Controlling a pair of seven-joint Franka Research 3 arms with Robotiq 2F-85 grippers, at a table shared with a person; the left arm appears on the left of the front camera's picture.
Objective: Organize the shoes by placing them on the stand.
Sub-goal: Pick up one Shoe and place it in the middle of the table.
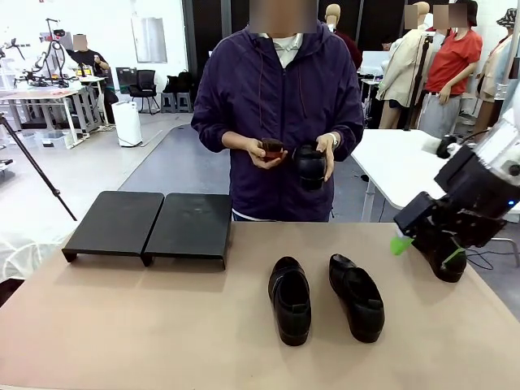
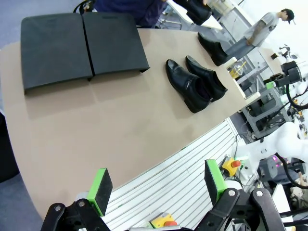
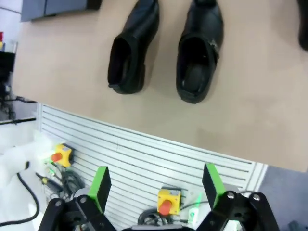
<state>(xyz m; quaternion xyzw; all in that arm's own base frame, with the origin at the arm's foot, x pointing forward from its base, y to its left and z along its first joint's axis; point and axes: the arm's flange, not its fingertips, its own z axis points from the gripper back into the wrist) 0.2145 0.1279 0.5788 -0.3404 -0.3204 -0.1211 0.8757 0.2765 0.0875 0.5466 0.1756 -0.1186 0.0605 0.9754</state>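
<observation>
Tan worktop [image 1: 162, 325], front view: stand [image 1: 146, 223] bare at far left, two shoes [image 1: 290, 301] side by side mid-worktop, person [image 1: 280, 97] holding a third shoe [image 1: 309, 165]. Right pincer [image 1: 428, 250] hangs at the right, spread, empty. Left wrist view: left pincer [image 2: 156, 187] spread wide, touching nothing, off the near edge. Right wrist view: both shoes lie heels toward the right pincer [image 3: 154, 185]. Best to pinch one across its side walls by the opening and lift it level.

We find open table [image 1: 122, 333] across the lower left of the frame and the stand [image 1: 146, 226] bare just above it, while two shoes [image 1: 290, 299] at lower centre and the person's hands [image 1: 262, 151] above them crowd the middle.
</observation>
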